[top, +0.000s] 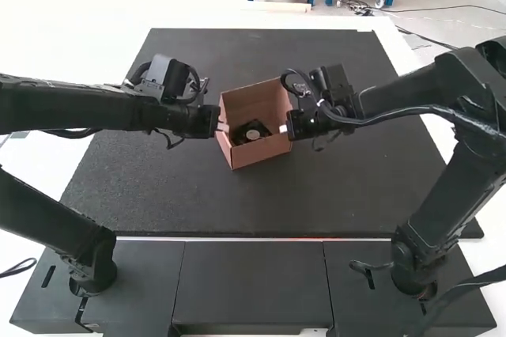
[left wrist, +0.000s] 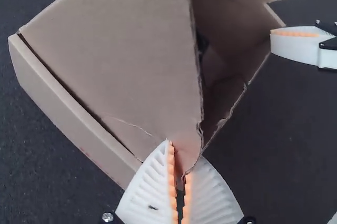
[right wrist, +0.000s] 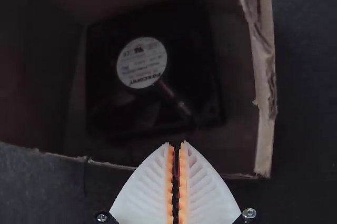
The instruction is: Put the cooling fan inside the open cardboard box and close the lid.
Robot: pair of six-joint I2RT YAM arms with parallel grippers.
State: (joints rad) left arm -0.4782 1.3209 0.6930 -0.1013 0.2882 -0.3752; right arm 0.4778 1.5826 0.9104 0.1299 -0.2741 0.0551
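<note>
An open cardboard box (top: 254, 149) stands in the middle of the black mat, its lid (top: 254, 100) upright at the back. The black cooling fan (top: 251, 132) lies flat inside it, and its white round label (right wrist: 141, 62) faces up. My left gripper (top: 217, 122) is at the box's left side, shut on a torn cardboard edge (left wrist: 196, 129) that runs down between its orange pads (left wrist: 171, 169). My right gripper (top: 287, 126) is at the box's right wall (right wrist: 158, 160), fingers shut with nothing visibly between them. One of its white fingers (left wrist: 297, 45) lies just outside the box.
The black mat (top: 158, 171) spreads around the box on all sides. Both arms stretch in from the sides just above it. A white table surface borders the mat at the left and right.
</note>
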